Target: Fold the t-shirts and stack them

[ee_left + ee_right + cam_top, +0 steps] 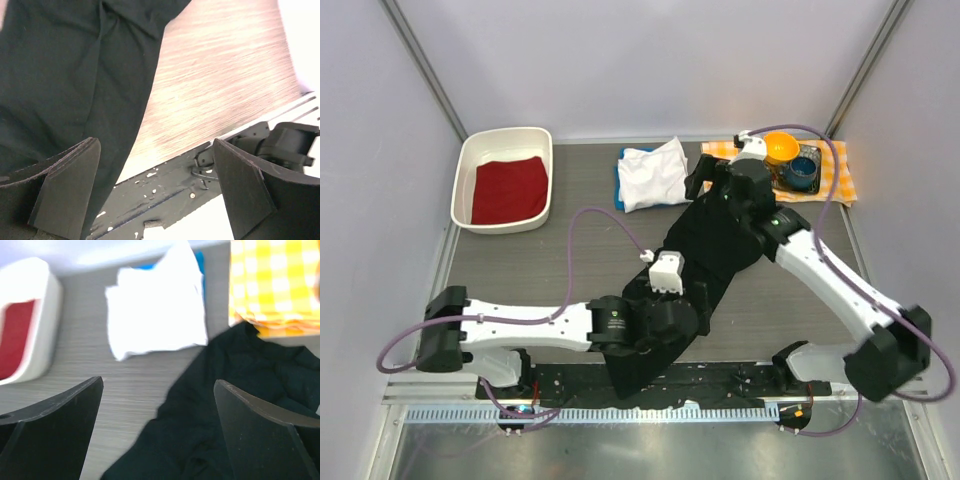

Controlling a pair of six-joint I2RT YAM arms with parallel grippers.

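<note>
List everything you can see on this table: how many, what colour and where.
black shirt: 1, black, unfolded, lying aslant from the near edge up to the checked cloth
white shirt: 1, white, folded, far middle
blue shirt: 1, blue, under the white shirt, only an edge showing
tray: 1, white, far left
red cloth: 1, red, in the tray
checked cloth: 1, orange and white, far right
bowl: 1, orange, on the checked cloth
cup: 1, blue, beside the bowl
table: 1, grey
left arm: 1, white and black, over the shirt's near end, jaws open
right arm: 1, white and black, over the shirt's far end, jaws open
</note>
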